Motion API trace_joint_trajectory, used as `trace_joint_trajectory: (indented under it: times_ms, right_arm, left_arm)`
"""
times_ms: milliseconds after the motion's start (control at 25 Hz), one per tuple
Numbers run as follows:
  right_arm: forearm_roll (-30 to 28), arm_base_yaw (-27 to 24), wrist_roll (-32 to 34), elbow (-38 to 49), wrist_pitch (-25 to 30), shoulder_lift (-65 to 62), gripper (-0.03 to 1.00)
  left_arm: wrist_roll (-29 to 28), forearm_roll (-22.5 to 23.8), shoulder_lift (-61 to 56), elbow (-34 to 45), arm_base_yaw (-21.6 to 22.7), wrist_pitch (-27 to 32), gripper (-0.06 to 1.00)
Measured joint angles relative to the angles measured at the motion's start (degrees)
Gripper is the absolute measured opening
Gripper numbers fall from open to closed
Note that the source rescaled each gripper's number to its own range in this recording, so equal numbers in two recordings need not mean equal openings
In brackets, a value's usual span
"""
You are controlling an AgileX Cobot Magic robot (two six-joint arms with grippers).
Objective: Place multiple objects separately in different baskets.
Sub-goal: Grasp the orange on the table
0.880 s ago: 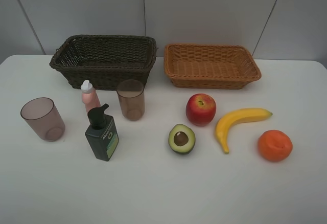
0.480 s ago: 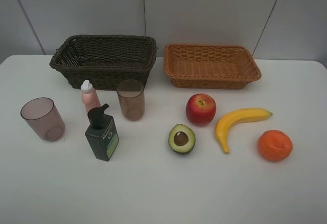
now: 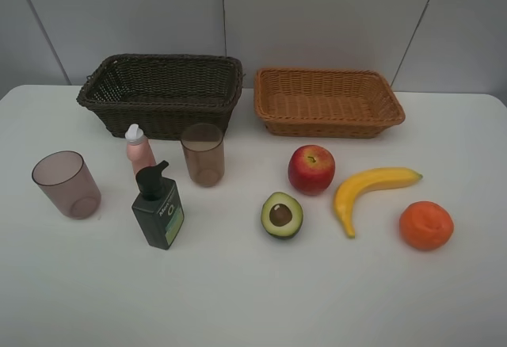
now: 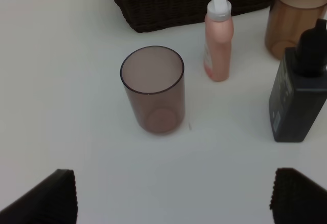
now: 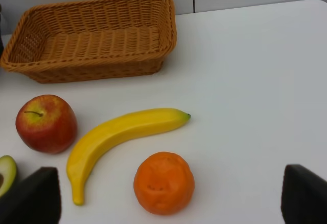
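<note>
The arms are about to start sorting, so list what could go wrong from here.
1. The pink bottle, pump bottle and nearby cup stand close together; the open left claw, reaching for one, may tip another.
2. The orange and apple are round and could roll if nudged.

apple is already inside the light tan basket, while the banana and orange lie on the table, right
No. The red apple stands on the table, in front of the light tan basket, not inside it. The banana and orange do lie on the table, as the exterior high view shows.
</note>
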Motion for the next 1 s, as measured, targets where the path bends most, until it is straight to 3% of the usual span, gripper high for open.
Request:
trace_joint_trajectory:
  times_ms: [1000]
  right_arm:
    - [-0.2, 0.0, 0.3, 0.0, 0.0, 0.0, 0.85]
  left_arm:
    - [0.0, 0.0, 0.0, 0.0, 0.0, 0.0, 1.0]
